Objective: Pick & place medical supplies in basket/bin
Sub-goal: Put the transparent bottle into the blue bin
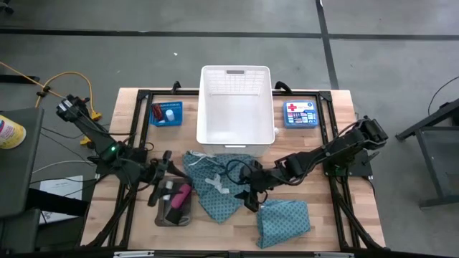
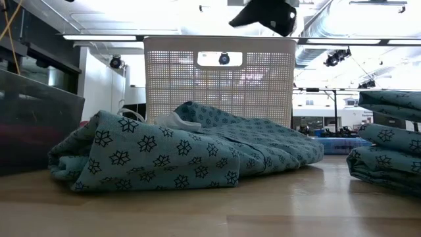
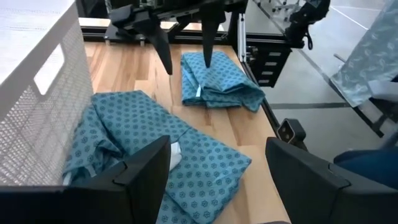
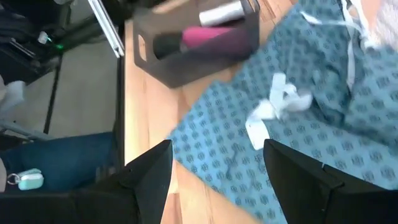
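Cloth teal, snowflake-dotted, rumpled, white ties

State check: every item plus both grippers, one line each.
Left gripper: open, holding nothing.
Right gripper: open, holding nothing.
White basket: upright, empty.
Spread cloth: rumpled, ties loose.
Folded cloth: folded, on table.
Grey tray: holds pink cylinder.

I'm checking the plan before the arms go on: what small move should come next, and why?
Probably lower the open right gripper onto the spread teal cloth and close. It hovers at that cloth's edge holding nothing, and the white basket beside it looks empty.
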You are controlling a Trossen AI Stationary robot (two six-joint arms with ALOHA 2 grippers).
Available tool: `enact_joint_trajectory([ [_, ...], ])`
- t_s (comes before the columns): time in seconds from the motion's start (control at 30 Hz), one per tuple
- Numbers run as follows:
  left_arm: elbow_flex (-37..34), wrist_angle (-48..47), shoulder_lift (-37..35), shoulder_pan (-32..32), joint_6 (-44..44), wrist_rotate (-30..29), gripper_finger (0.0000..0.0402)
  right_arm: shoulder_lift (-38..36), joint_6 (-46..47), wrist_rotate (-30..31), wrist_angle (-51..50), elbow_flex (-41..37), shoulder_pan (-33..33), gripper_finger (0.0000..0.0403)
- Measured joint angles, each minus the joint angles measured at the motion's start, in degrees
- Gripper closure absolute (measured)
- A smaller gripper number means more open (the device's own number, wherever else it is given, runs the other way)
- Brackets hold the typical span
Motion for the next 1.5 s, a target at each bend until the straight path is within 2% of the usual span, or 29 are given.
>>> enact_joint_trajectory([
  [0.17,0.0,-0.02,0.0,-0.16,-0.05,-0.4,0.0147,0.0,6.5,1.84,-10.15,0.0,1.99,0.0162],
  [0.53,0.0,-0.08,0.0,-0.16,-0.2,-0.25,0.0147,-0.01,26.86,14.82,-38.9,-0.33,13.35,0.0162],
  [0.7,0.0,-0.09,0.0,-0.16,-0.2,-0.25,0.0147,-1.09,32.53,15.97,-40.02,-5.66,15.75,0.0162],
  [0.83,0.0,-0.09,0.0,-0.16,-0.25,-0.22,0.0147,-3.76,35.32,16.03,-38.96,-12.74,16.18,0.0162],
  [1.03,0.0,-0.09,0.0,-0.16,-0.82,-0.2,0.0147,-14.18,34.46,18.23,-36.07,-24.93,15.98,0.0162],
  [1.27,0.0,-0.09,0.0,-0.14,-0.66,-0.57,0.0147,-32.49,28.33,22.39,-33.51,-38.93,13.86,0.0162],
  [1.5,0.0,-0.07,0.0,-0.07,-0.65,-0.95,0.0147,-49.08,15.78,24.07,-29.01,-46.13,4.66,0.0162],
])
